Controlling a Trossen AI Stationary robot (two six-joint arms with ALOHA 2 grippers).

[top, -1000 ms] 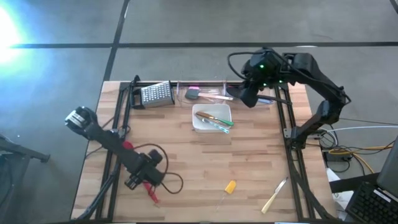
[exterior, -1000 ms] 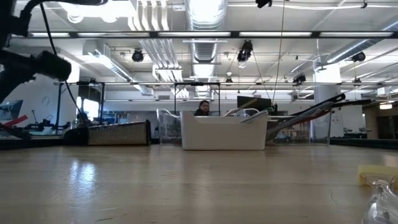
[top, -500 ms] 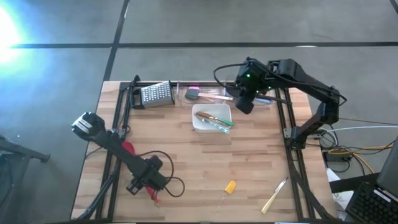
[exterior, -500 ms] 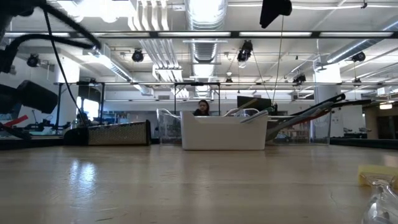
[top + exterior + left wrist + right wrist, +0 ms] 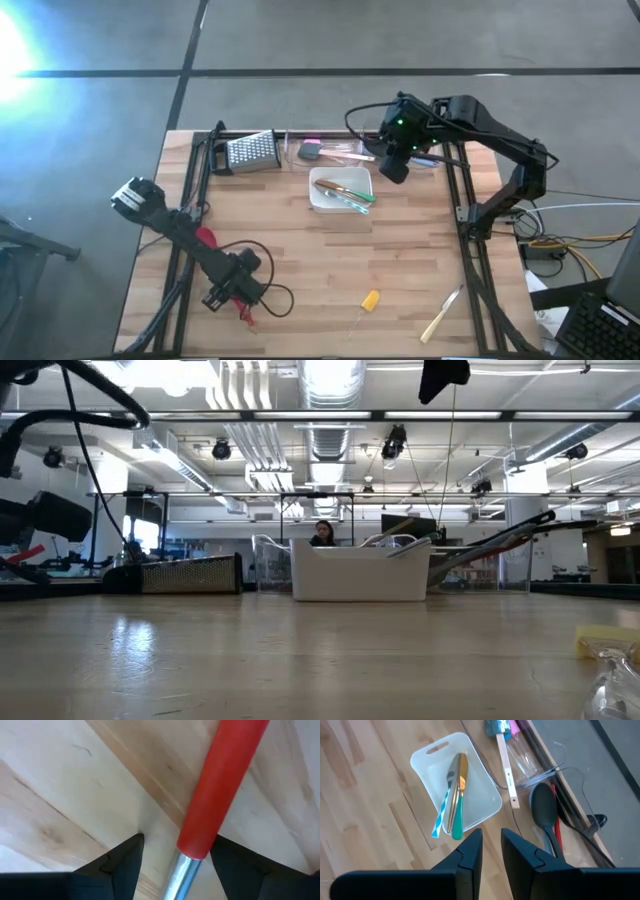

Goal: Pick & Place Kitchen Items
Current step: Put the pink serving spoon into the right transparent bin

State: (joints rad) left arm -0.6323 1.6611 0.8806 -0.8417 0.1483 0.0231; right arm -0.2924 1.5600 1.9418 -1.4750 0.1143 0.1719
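A red-handled utensil with a metal shaft point(image 5: 215, 795) lies flat on the wooden table at the near left. Its red head point(image 5: 205, 237) and handle end point(image 5: 245, 316) show on either side of my left gripper point(image 5: 234, 290). My left gripper point(image 5: 175, 845) is open and low over the utensil, with one finger on each side of the spot where the handle meets the shaft. My right gripper point(image 5: 395, 168) is slightly open and empty point(image 5: 491, 845). It hangs above the table just right of the white tray point(image 5: 322, 202), which holds a gold and teal utensil point(image 5: 458, 795) and a metal utensil with a striped handle.
A steel grater point(image 5: 250, 150) and clear bins with a brush point(image 5: 312, 150) and black spoons point(image 5: 545, 810) line the far edge. A yellow piece point(image 5: 370, 299) and a wooden-handled utensil point(image 5: 441, 318) lie near the front right. A black cable point(image 5: 275, 295) loops beside my left gripper.
My right gripper has come down a little. My left gripper has come down a little over the red-handled utensil. In the last half second both have kept almost still.
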